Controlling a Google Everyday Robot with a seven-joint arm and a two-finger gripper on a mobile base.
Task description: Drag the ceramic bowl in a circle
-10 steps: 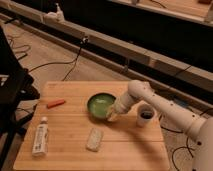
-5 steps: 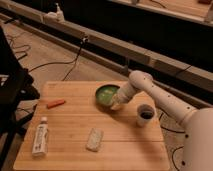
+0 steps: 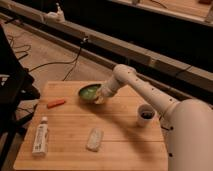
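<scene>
The ceramic bowl [image 3: 89, 93], round with a glossy green inside and a darker rim, is held over the wooden table [image 3: 125, 140] near its far edge, left of centre. My gripper [image 3: 99, 96] is at the bowl's right rim, at the end of my white arm [image 3: 145, 92] that reaches in from the right. The gripper's tip touches or overlaps the rim. The bowl looks slightly tilted.
A small white cup [image 3: 145, 115] stands at the right of the table. An orange marker [image 3: 56, 103] lies at the left, a white tube [image 3: 40, 136] at the front left, and a pale wrapped bar [image 3: 94, 139] at the front middle. Cables lie on the floor behind.
The bowl and my gripper have moved toward the far edge of the table and a little left. The arm has swung with them. The other things have not moved.
</scene>
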